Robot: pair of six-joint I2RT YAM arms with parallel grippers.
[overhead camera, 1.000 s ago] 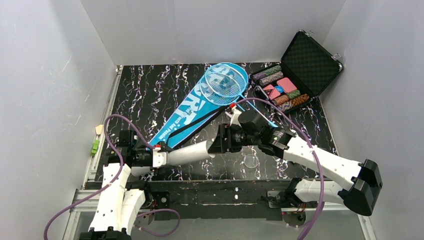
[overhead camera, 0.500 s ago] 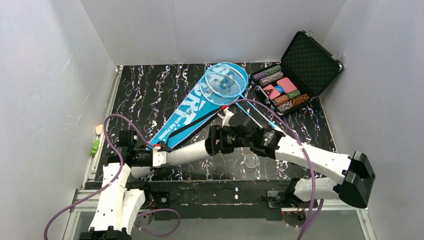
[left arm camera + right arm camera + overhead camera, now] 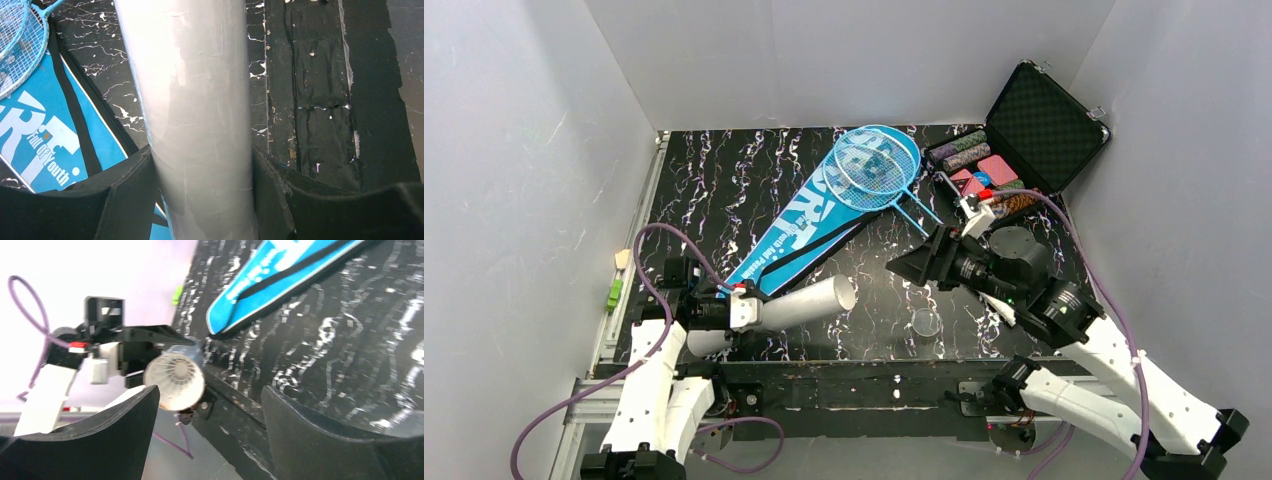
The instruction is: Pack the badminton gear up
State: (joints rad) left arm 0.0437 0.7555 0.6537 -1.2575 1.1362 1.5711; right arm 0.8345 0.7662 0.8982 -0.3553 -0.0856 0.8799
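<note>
Though well apart from the spread right fingers [image 3: 325,440], long white tube [image 3: 195,125] pinched between left fingers [image 3: 125,195].

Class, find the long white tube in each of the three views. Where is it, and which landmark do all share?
Top external: the long white tube sits lower left of centre, slanting up to the right.
Left wrist: it fills the middle, top to bottom, clamped in the left gripper.
Right wrist: only its round end shows, lower left.
Shared landmark: the blue bag.
</note>
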